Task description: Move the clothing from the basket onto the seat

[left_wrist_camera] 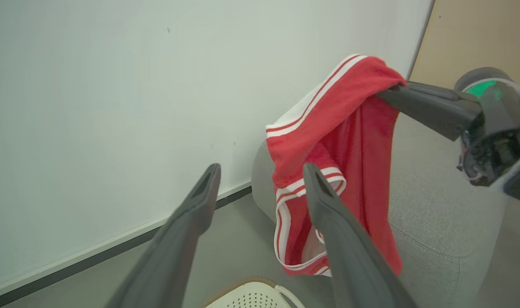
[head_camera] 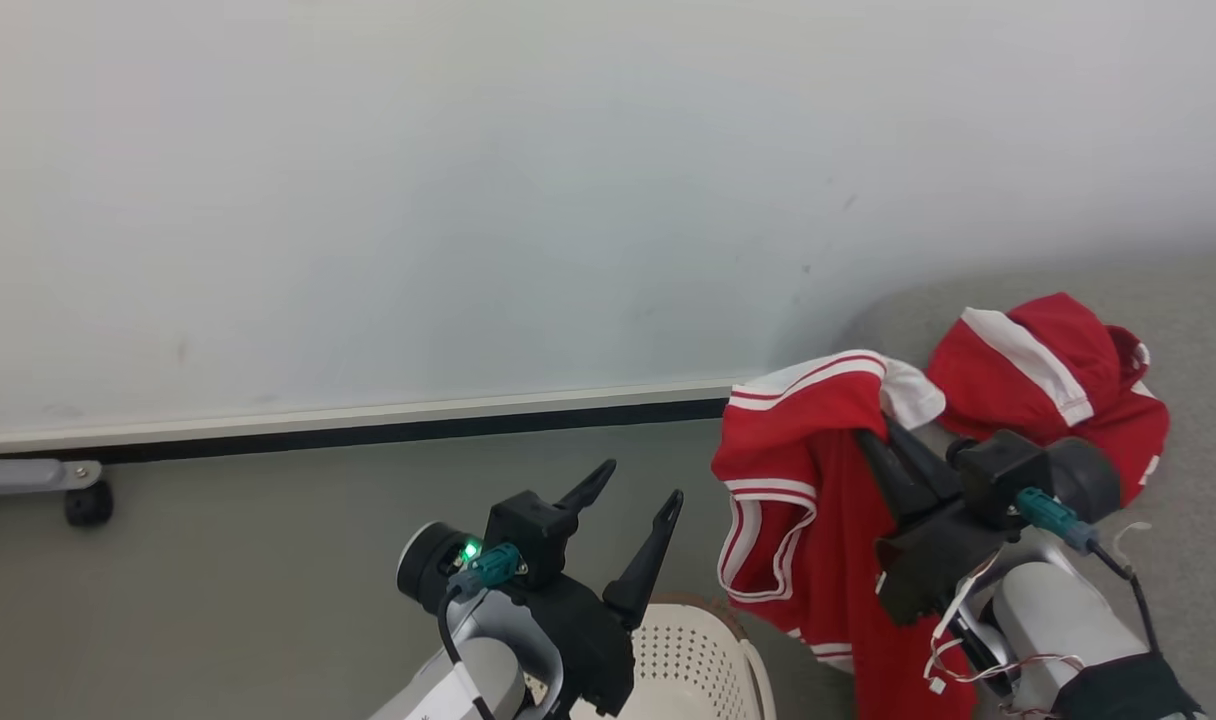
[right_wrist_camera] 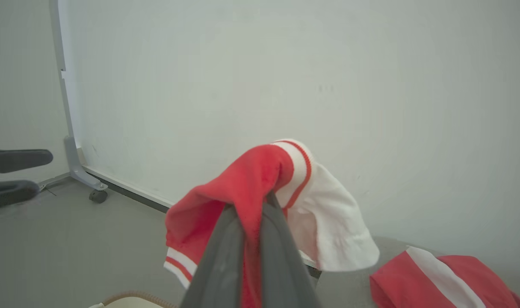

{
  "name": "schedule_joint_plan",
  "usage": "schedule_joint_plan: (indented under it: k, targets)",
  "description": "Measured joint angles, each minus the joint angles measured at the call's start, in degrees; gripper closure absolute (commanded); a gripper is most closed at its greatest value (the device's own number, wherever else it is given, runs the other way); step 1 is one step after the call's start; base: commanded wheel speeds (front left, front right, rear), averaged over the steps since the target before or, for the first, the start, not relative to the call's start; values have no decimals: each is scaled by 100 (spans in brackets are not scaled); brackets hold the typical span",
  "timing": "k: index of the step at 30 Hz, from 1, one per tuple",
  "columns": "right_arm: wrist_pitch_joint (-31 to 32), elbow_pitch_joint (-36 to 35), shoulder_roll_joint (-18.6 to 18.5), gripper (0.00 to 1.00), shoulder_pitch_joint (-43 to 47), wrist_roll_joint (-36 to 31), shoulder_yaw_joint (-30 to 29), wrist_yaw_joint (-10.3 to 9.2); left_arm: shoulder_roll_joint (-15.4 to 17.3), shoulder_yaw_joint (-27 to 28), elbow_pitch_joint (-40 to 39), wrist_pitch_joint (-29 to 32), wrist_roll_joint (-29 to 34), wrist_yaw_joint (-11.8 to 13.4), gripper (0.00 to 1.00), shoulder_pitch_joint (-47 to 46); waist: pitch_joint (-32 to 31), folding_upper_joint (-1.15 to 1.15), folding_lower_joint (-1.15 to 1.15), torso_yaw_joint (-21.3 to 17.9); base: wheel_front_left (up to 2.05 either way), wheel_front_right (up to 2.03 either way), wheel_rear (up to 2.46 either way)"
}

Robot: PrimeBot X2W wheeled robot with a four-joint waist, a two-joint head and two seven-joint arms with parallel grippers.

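Nearest the head camera, the left hand is seen at the lower middle, its two dark fingers spread wide apart. It is held above the basket, whose cream perforated wall and brown rim are cut off by the bottom edge. To its right, the right hand is clamped tight on a red garment with white stripes, which is pinched near a white-trimmed edge. The cloth is draped over the fingertips and hangs down beside the basket, in front of the rounded edge of the seat. A second red garment with a white band is laid crumpled on the grey seat, just beyond the right hand. A pale wall is seen behind, with a grey floor below it.
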Motion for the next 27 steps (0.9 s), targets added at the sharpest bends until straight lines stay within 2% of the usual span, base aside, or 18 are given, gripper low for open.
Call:
schedule_joint_plan:
  k: [18,27]
  targets:
    - [0,-936,-650,100,0,-37,-315,-11,-123,-120,7,-62,-71,44,0,361,93,0,0,-983,0,0,0]
    - [40,-1393,-900,100,10,-36,-511,-62,-147,-260,4,-70,-70,38,0,361,252,0,0,-1198,0,0,0]
